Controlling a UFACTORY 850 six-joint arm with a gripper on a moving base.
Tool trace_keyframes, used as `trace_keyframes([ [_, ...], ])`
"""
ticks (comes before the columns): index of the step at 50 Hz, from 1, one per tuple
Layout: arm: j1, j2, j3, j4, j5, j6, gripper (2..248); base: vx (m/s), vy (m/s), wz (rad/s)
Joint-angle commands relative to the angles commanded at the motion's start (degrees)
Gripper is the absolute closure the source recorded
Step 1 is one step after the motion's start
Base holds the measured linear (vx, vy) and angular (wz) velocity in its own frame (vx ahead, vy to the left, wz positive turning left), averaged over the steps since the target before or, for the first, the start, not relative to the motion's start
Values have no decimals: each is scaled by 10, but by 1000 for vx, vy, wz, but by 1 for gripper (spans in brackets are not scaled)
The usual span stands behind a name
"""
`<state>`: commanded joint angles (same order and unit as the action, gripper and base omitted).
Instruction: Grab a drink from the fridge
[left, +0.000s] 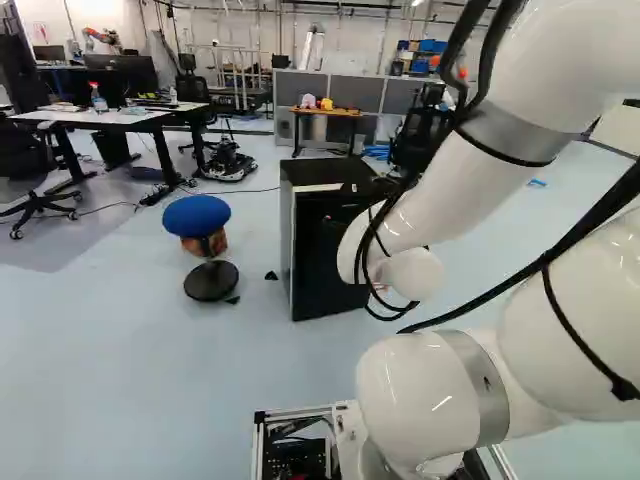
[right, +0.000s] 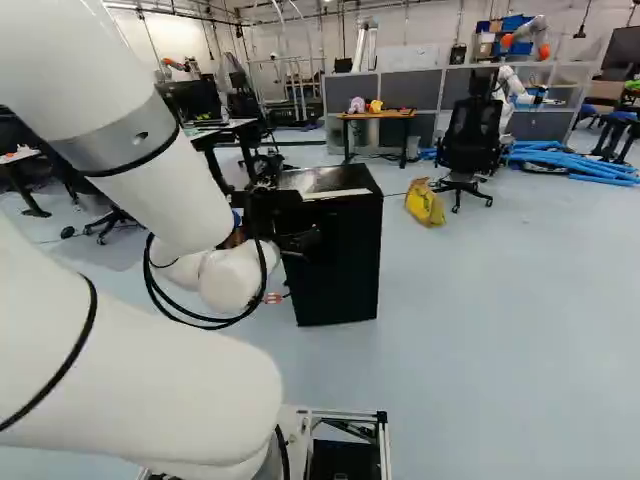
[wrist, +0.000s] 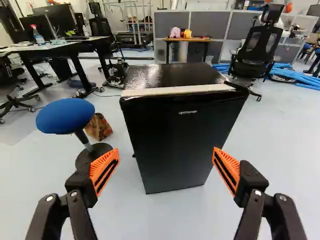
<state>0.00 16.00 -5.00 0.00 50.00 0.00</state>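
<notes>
The black fridge (left: 335, 245) stands upright on the floor ahead of the arm, its door closed; it also shows in the right base view as a dark box (right: 345, 260). My gripper (right: 285, 220) is at the arm's end, mostly dark against the fridge and partly hidden by the wrist. In the wrist view the gripper (wrist: 165, 170) stands wide open, orange pads apart with nothing between them, and the fridge front (wrist: 172, 135) lies ahead of it. No drink can be seen; the inside of the fridge is hidden.
A blue stool (left: 197, 217) stands left of the fridge in the left base view. Desks (left: 130, 118) are farther back. Behind the fridge are a small wooden table (right: 375, 116), an office chair (right: 470, 140), a yellow bag (right: 425, 203) and blue tubes (right: 570, 160). Another robot (right: 510, 90) stands far back.
</notes>
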Motion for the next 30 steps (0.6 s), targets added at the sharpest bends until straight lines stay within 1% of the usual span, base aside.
trace_keyframes([
  [30, 0, 0, 0, 0, 0, 0, 3, 86, 38, 177],
])
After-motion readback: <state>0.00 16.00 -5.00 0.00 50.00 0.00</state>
